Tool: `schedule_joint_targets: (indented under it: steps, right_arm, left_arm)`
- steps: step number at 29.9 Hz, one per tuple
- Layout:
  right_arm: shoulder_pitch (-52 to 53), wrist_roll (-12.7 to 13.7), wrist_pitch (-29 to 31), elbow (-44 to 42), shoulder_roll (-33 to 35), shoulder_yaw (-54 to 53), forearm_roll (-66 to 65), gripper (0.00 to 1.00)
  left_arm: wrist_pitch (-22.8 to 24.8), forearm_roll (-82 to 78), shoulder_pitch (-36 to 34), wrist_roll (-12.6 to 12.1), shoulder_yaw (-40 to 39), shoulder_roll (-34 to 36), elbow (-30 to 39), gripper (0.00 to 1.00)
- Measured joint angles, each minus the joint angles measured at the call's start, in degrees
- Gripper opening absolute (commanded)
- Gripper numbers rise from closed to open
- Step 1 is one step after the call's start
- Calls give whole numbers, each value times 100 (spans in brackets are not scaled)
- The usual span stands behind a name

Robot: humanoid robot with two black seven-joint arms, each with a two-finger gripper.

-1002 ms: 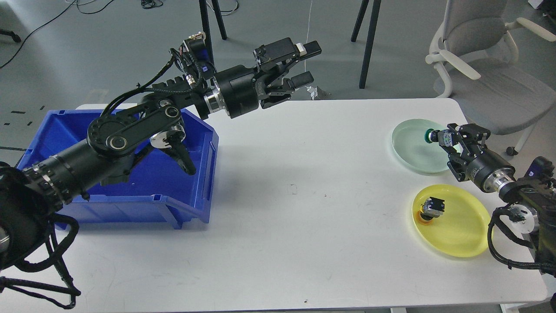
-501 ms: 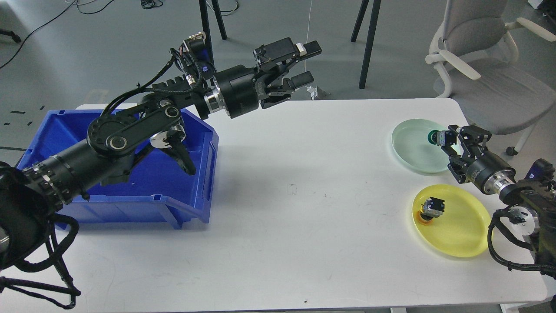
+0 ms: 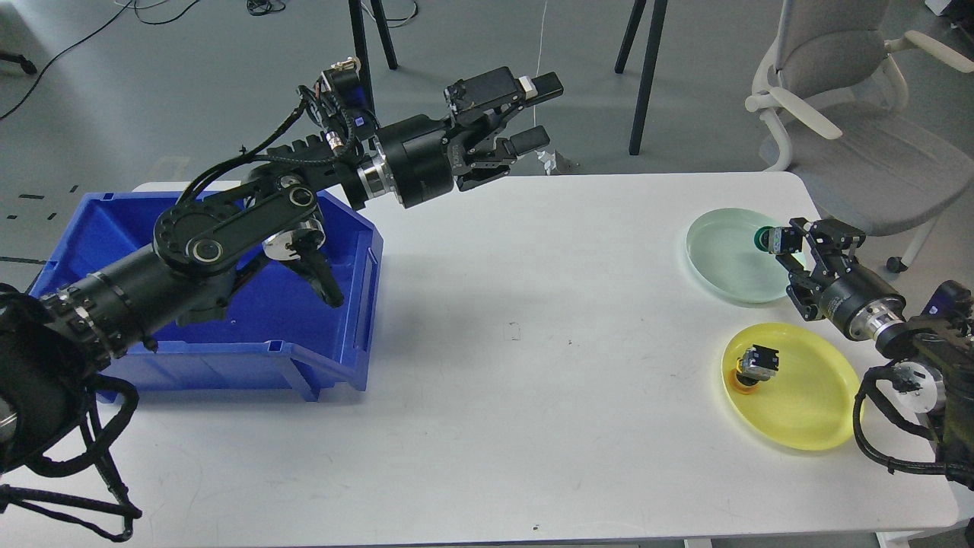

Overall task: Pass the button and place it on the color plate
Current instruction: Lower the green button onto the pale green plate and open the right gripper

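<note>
My right gripper (image 3: 784, 242) is shut on a green-capped button (image 3: 763, 239) and holds it over the right part of the pale green plate (image 3: 723, 259). A yellow plate (image 3: 806, 396) lies nearer me with an orange-capped button (image 3: 755, 366) lying on its left side. My left gripper (image 3: 536, 114) is open and empty, raised above the table's far edge, well left of both plates.
A blue bin (image 3: 335, 335) stands on the table's left, with my left arm reaching over it. A grey office chair (image 3: 845, 114) and black stand legs (image 3: 647, 76) are beyond the white table (image 3: 533, 380).
My right gripper has drawn the green button a little to the right across the green plate. The left arm has not moved.
</note>
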State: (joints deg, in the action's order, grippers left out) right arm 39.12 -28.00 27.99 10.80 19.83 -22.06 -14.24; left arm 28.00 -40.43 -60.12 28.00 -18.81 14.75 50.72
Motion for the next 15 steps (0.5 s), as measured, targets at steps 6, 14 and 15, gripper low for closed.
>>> schedule_joint_targets:
  steps: [6,14,15]
  right_arm:
    - [0,0,0,3,0,0,31,68]
    - [0,0,0,5,3,-8,36,69]
    - [0,0,0,5,3,-11,37,70]
  left_arm:
    - [0,0,0,0,0,2,0,88]
    - [0,27,0,0,0,2,0,88]
    - [0,36,0,0,0,2,0,88]
